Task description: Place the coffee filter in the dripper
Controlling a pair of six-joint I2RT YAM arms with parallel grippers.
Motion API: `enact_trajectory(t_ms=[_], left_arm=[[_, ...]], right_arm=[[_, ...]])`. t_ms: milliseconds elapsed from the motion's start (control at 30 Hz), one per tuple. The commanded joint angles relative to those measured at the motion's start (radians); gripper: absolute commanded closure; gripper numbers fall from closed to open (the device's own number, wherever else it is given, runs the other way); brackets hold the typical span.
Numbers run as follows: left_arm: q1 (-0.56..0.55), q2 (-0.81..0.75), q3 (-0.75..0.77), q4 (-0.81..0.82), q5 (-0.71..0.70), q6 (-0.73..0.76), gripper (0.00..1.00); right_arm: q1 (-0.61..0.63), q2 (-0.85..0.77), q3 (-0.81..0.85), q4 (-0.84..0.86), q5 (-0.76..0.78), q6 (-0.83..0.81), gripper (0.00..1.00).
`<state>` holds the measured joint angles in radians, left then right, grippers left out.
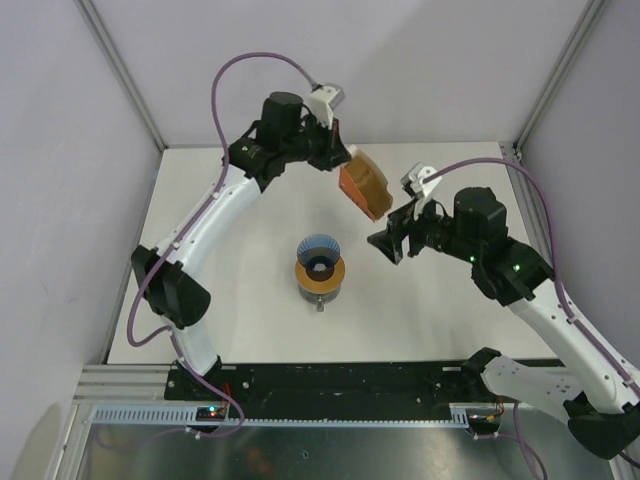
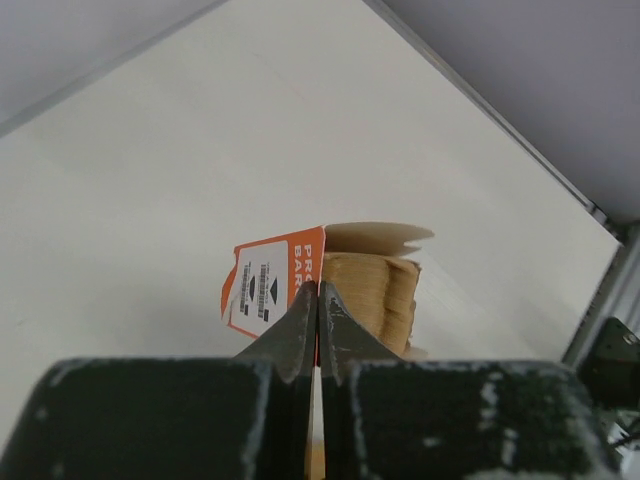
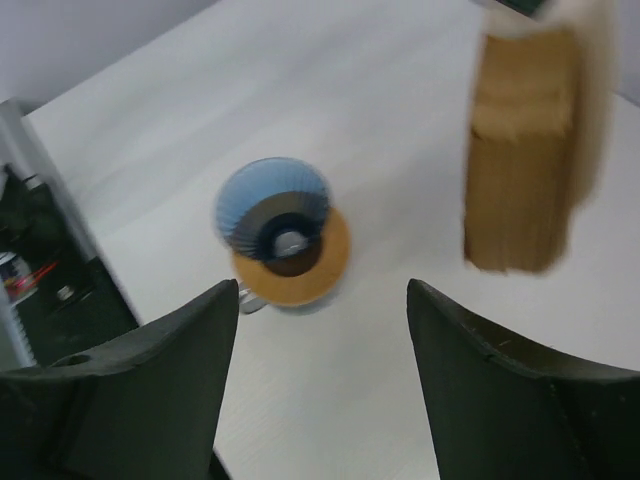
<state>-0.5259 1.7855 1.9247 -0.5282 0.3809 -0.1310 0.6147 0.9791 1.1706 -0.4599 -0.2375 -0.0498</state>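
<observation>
My left gripper (image 1: 335, 155) (image 2: 318, 290) is shut on the edge of a glossy orange-brown packet (image 1: 363, 190) (image 2: 270, 285), held up over the back of the table. A stack of tan paper coffee filters (image 2: 375, 290) (image 3: 522, 150) shows in the packet's open side, with one paler edge (image 2: 380, 237) sticking out above it. The blue ribbed dripper (image 1: 320, 264) (image 3: 283, 235) stands mid-table on its orange-brown collar, and nothing shows inside it. My right gripper (image 1: 388, 243) (image 3: 322, 290) hovers open just right of the dripper and in front of the packet, with nothing between its fingers.
The white table (image 1: 240, 310) is walled by grey panels with metal frame posts at the back corners (image 1: 160, 145). A black rail (image 1: 340, 380) runs along the near edge by the arm bases. A purple cable (image 1: 225, 90) loops over the left arm.
</observation>
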Motion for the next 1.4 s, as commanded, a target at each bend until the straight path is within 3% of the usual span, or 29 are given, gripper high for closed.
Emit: enact_trajectory(t_ms=[0,167,300,567,867,967,1133,1367], left_arm=[[-0.1,-0.063,0.079,-0.06,0.048,-0.048,1.0],[-0.199,-0.009,0.091,-0.079,0.089,-0.052,1.0],[-0.245,0.074,0.151,-0.079,0.153,0.012,1.0],[-0.252,0.213,0.115,-0.082,0.248,0.139,1.0],[-0.253,0.273,0.009,-0.081,0.245,0.202,1.0],[-0.252,0.28,-0.014,-0.082,0.247,0.224,1.0],[-0.252,0.283,-0.056,-0.082,0.252,0.283,1.0],[-0.25,0.25,-0.135,-0.081,0.254,0.365,1.0]], right_arm=[[0.034,-0.061,0.004,-0.064,-0.222,-0.039,0.28],[-0.021,-0.107,0.0,-0.183,-0.183,-0.017,0.24],[-0.085,-0.109,-0.078,-0.218,-0.245,0.058,0.32],[-0.12,-0.139,-0.337,-0.065,-0.3,0.225,0.34],[-0.122,-0.089,-0.398,-0.018,-0.194,0.23,0.36],[-0.121,-0.074,-0.457,0.054,-0.13,0.257,0.41],[-0.12,-0.062,-0.512,0.153,-0.193,0.288,0.43],[-0.119,-0.039,-0.56,0.134,-0.217,0.275,0.51]])
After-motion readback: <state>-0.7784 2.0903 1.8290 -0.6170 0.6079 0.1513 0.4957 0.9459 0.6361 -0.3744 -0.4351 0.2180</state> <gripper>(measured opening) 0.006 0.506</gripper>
